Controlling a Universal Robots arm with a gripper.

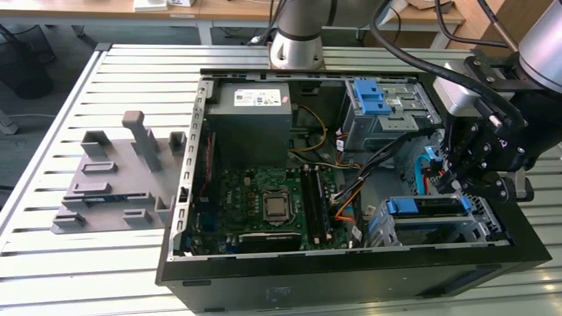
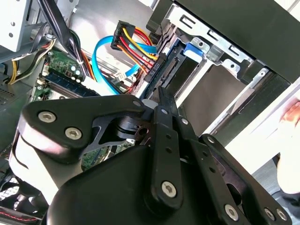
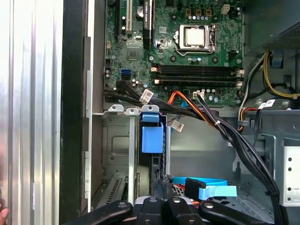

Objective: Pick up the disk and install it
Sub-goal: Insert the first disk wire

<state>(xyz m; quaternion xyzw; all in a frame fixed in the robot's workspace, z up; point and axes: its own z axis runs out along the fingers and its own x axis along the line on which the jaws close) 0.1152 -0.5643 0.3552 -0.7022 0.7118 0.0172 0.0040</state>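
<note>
Exterior view: the gripper (image 1: 459, 185) hangs inside the open computer case (image 1: 189, 197), just above the disk (image 1: 426, 206) seated in its drive cage (image 1: 481, 222). Second wrist view: the fingers (image 2: 164, 105) are drawn narrowly together, holding nothing. First wrist view: the fingertips meet the disk's (image 3: 152, 136) end.

The Universal Robots arm (image 1: 295, 39) rises on its silver column and reaches across to the exterior view's right, where its wrist (image 1: 491, 85) points downward. The black gripper (image 1: 470, 178) hangs below it, linkages folded inward. In both wrist views its two slim fingers (image 3: 158, 190) (image 2: 162, 105) stand drawn together, tips nearly touching.
</note>
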